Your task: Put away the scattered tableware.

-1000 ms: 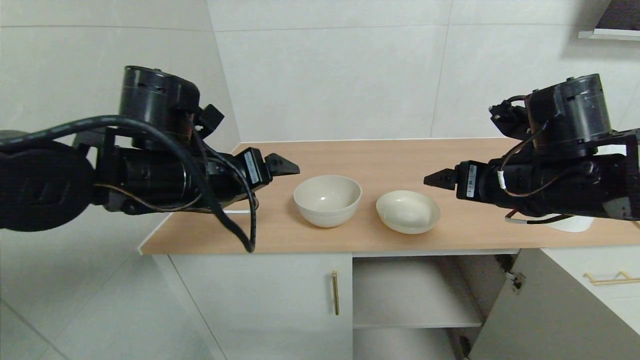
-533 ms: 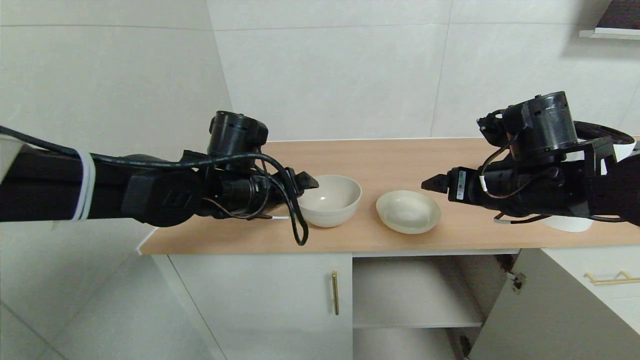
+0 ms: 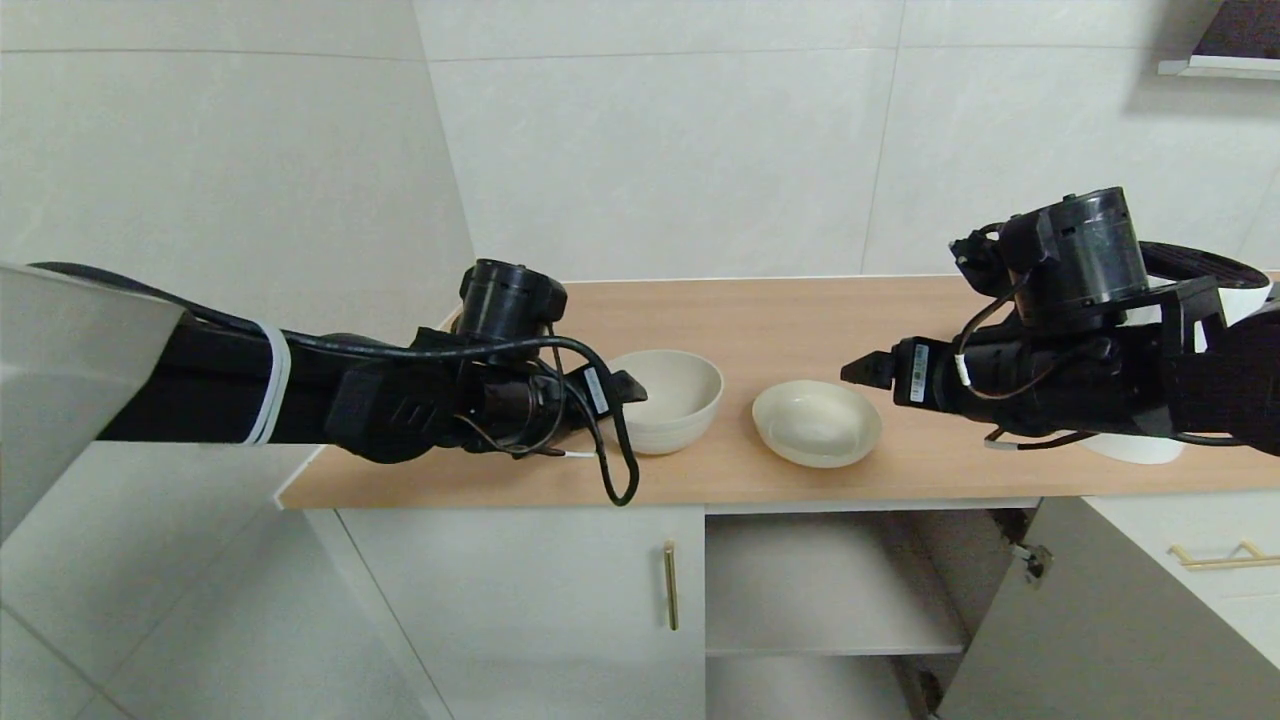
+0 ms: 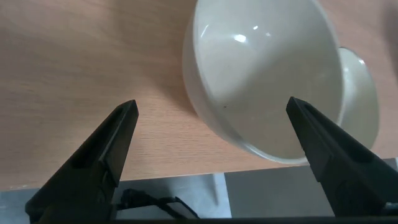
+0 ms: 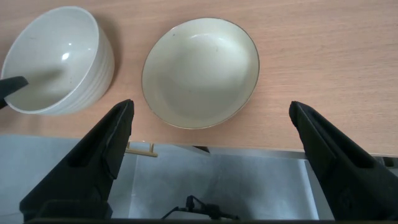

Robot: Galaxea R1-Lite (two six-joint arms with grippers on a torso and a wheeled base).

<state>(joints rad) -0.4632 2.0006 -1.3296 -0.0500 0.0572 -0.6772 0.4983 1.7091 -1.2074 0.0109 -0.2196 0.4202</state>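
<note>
Currently, head view: deep bowl [image 3: 672, 398], cream, upright at frame centre on the wood surface [image 3: 800, 320]. Shallow dish [image 3: 817, 423], same cream, just right of it, near but not touching.

Left arm [image 3: 400, 410] in from frame left, level, low over the surface. Left jaws spread wide, gripping nothing, one tip overlapping the deep bowl's left rim. Cannot tell contact from this angle. Left wrist view: both fingers [image 4: 106, 155] well apart, deep bowl ahead in the gap between them.

Right arm [image 3: 1060, 370] in from frame right, held above the surface. Right jaws spread too, empty, tip aimed at the shallow dish from the right and clear of it. Right wrist view: fingers [image 5: 99, 149] wide apart, shallow dish framed between them, farther off.

Below the surface, lower centre: open cabinet bay with shelf [image 3: 820, 590]. Closed door with brass handle [image 3: 670, 585] left of it, swung-open door [image 3: 1090, 620] at lower right.

White object [image 3: 1140, 447] on the surface behind the right arm, mostly hidden, kind unclear.
</note>
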